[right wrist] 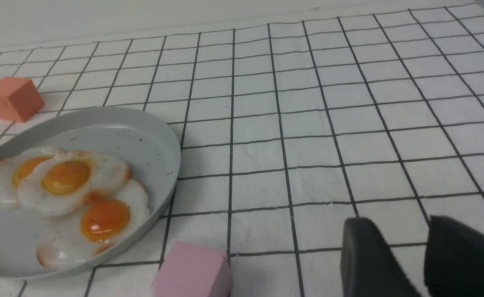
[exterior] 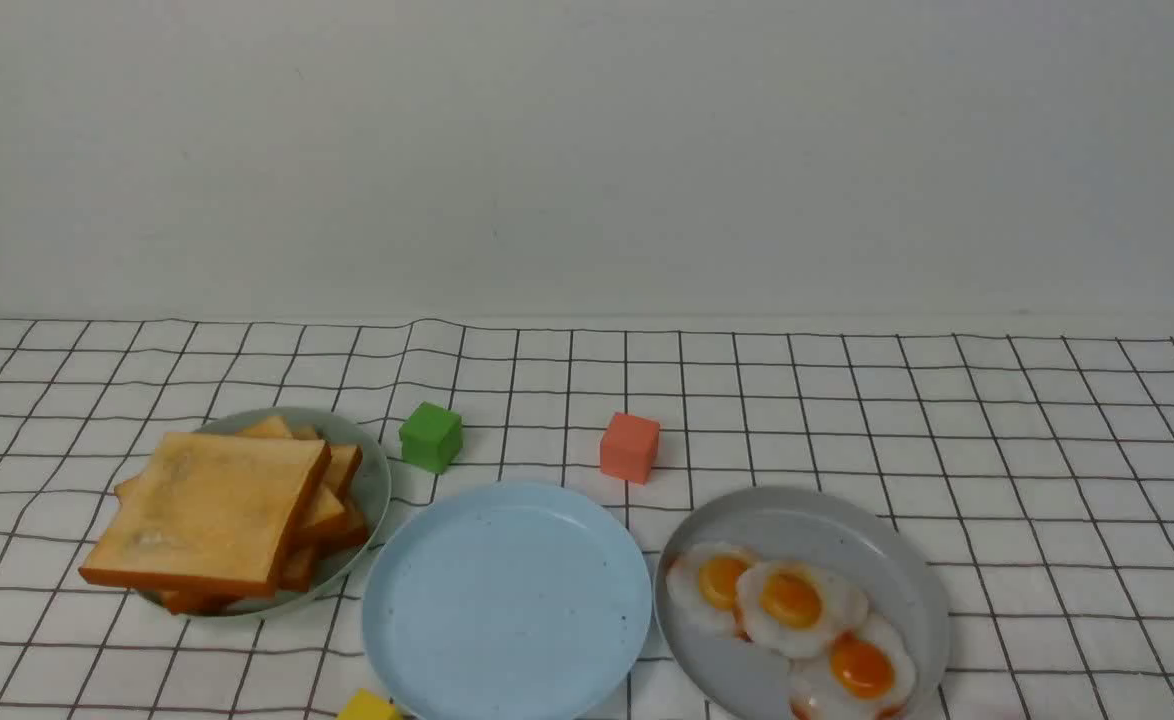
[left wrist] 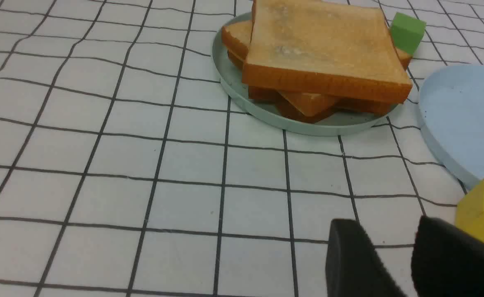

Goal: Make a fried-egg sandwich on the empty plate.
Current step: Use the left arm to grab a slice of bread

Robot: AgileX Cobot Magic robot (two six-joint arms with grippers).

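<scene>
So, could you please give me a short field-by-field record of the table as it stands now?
target plate: light-blue plate, bare, centre front
bread: toast slices piled on pale green plate, left of the light-blue plate
eggs: three fried eggs overlapping on grey plate, right of the light-blue plate
blocks: green cube and salmon cube behind the plates; yellow cube at the front; pink cube near the grey plate
left gripper: open, empty
right gripper: open, empty
sandwich: not started
</scene>
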